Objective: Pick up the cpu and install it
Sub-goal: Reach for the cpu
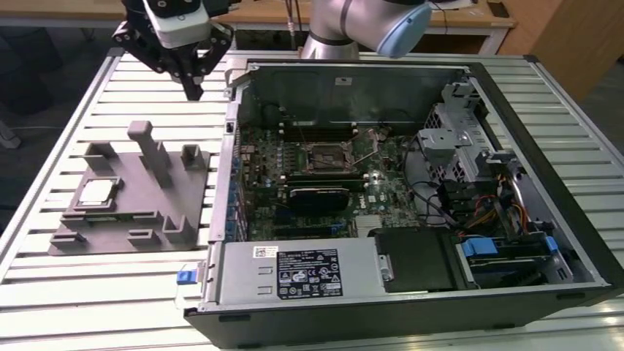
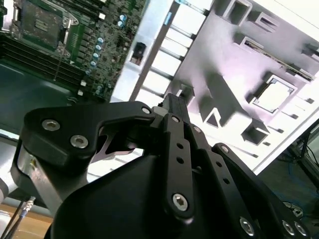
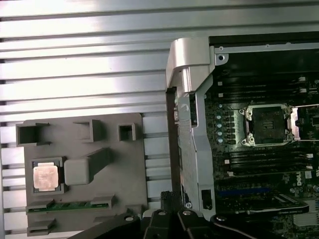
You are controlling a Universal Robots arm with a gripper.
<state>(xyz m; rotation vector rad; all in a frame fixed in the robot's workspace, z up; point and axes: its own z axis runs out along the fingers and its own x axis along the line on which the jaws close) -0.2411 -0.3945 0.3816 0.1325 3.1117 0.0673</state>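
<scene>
The cpu (image 1: 96,192), a small square chip with a pale metal top, lies flat in a recess of the grey fixture (image 1: 146,219) at the exterior view's left. It shows in both wrist views too: the cpu (image 3: 45,177) and the cpu (image 2: 273,94). My gripper (image 1: 193,89) hangs high above the table beyond the fixture's far edge, near the case's corner, fingers pointing down and shut on nothing. The motherboard's socket (image 1: 326,156) sits open inside the case, with its lever raised.
The open computer case (image 1: 546,146) fills the exterior view's right, with a drive cage (image 1: 458,139), cables and a power supply (image 1: 302,272). Upright posts (image 1: 146,142) rise from the fixture. A memory stick (image 3: 70,205) lies in the fixture's slot.
</scene>
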